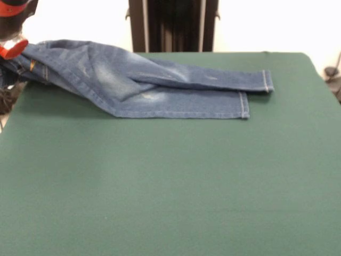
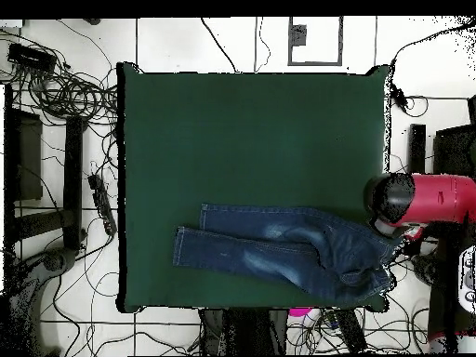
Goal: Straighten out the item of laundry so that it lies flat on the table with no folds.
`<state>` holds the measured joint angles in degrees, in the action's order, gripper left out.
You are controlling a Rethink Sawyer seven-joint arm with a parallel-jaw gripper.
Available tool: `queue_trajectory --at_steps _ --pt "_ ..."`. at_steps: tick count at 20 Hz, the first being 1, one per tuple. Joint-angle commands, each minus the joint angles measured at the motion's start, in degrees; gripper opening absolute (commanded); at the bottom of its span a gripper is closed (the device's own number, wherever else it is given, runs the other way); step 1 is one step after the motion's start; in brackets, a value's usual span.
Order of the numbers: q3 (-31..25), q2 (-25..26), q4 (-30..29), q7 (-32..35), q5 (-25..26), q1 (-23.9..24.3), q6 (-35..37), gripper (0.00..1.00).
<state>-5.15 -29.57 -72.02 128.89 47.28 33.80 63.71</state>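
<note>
The blue denim jeans (image 1: pixel 149 88) lie along the far side of the green table (image 1: pixel 170 186). Both legs stretch to the right, one partly over the other, with the hems near the right. The waist end is lifted off the table at the far left corner, where my gripper (image 1: pixel 13 50) is shut on it; only a red fingertip and the black and red wrist show. In the overhead view the jeans (image 2: pixel 279 246) lie near the table's (image 2: pixel 251 130) bottom edge, with the waist bunched at the bottom right under my gripper (image 2: pixel 398 232). The red arm reaches in from the right.
The robot's dark pedestal (image 1: pixel 171 24) stands behind the table's far edge. In the overhead view, tangled cables (image 2: pixel 65 93) and a black frame (image 2: pixel 37 177) lie on the floor to the left of the table. The gripper sits at the table's edge.
</note>
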Motion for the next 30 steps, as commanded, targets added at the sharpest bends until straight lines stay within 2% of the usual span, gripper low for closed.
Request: queue_trajectory --at_steps 1,10,11,15,17,30 --pt "-12.0 -4.4 -11.1 -20.7 -11.6 12.7 -9.4 0.0" --pt "-14.1 -4.3 -12.0 -19.0 -10.3 14.4 -8.8 0.0" --pt "-14.5 -4.3 -12.2 -18.2 -10.1 14.7 -8.8 1.0" --pt "-14.6 -4.1 -12.1 -17.2 -10.2 14.9 -9.1 1.0" --pt "-14.7 -3.7 -11.5 -17.4 -10.7 14.9 -6.9 1.0" --pt "-14.2 -3.7 -13.9 -12.8 -8.6 14.4 -13.9 1.0"
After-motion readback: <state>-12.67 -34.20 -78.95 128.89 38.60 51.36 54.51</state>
